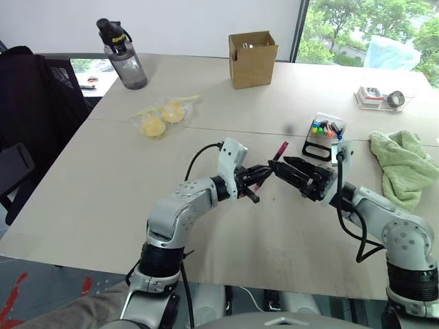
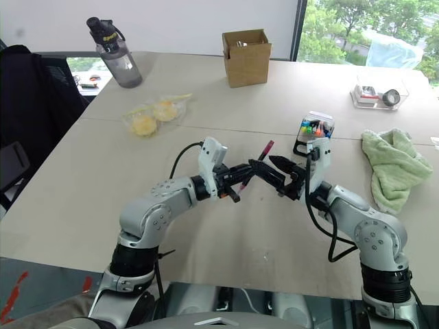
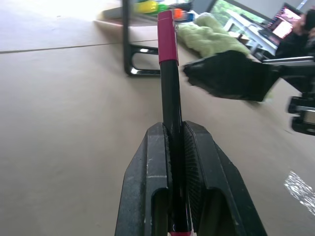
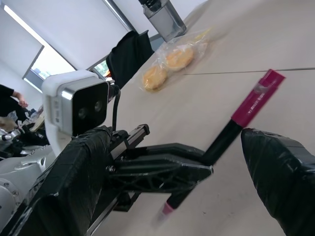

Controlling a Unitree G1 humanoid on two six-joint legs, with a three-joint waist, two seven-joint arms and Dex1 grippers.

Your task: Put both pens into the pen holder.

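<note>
Left gripper (image 1: 259, 179): its fingers (image 3: 147, 182) are clamped tight on the black barrel of the magenta pen (image 1: 273, 162), gripping it near the lower end.
Magenta pen: sticks up and away out of the left fingers, tilted, its pink cap at the far end above the fingertips; a bit of pink shows below the grip too.
Right gripper (image 1: 291, 171): its fingers (image 4: 275, 172) are spread wide with the pen's barrel between them, tips pointing at the left gripper; I can't tell whether they touch the pen.
Pen holder (image 1: 324, 135): stands on the worktop (image 1: 89, 185) beyond the right fingers, near them, coloured marker tips showing at its clear top.
Green cloth (image 1: 401, 164): crumpled on the worktop, out past the right gripper's side.
Cardboard box (image 1: 252, 59): well beyond both sets of fingers, at the far part of the worktop.
</note>
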